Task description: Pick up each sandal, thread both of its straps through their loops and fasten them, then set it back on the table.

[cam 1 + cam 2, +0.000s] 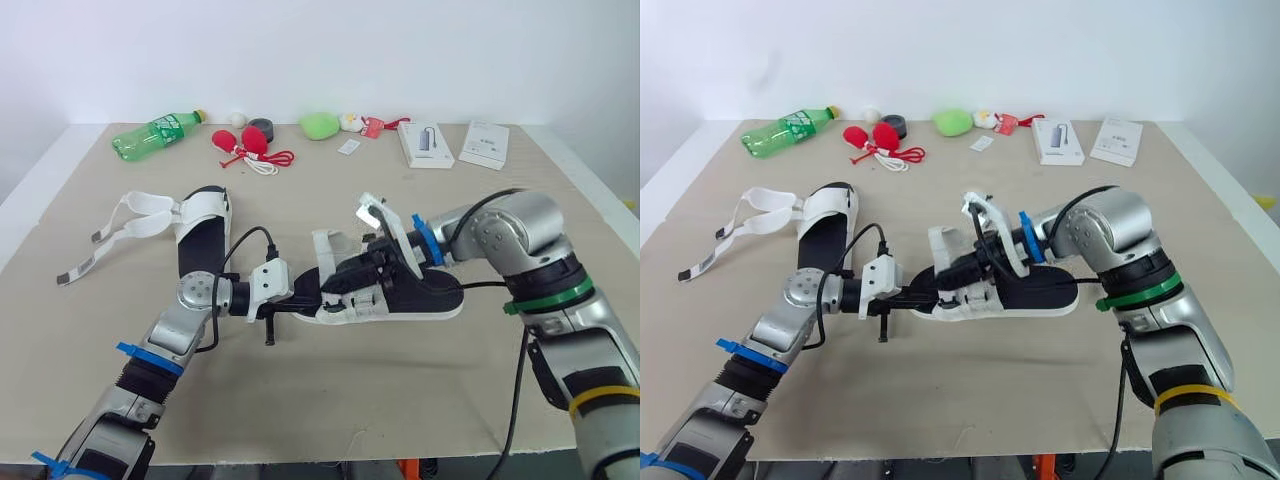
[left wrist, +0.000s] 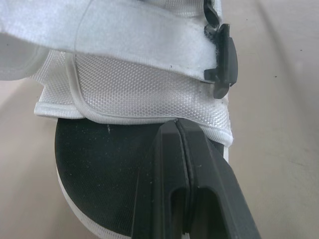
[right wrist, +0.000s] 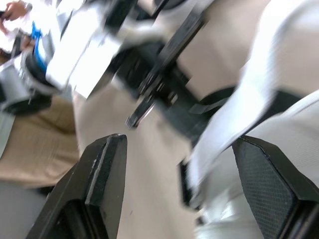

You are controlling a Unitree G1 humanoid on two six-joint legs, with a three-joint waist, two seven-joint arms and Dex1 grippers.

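A white sandal with a black footbed [image 1: 432, 290] lies mid-table, toe towards my left arm. My left gripper [image 1: 310, 297] is shut, and in the left wrist view its tips [image 2: 177, 125] rest over the footbed against the hem of the white mesh upper [image 2: 134, 89]. My right gripper [image 1: 378, 262] hovers over the sandal's middle, open, with a white strap [image 3: 259, 94] passing between its fingers [image 3: 107, 164]. Another strap end [image 1: 372, 210] sticks up above that gripper. A second sandal [image 1: 203, 235] lies at the left with its straps [image 1: 130, 225] spread loose on the table.
Along the far edge lie a green bottle [image 1: 157, 133], a red cable bundle [image 1: 248, 147], a black tape roll [image 1: 260, 127], a green lump [image 1: 320, 125] and two white boxes [image 1: 425, 143] [image 1: 484, 143]. Bare table [image 1: 350, 400] stretches in front of the sandal.
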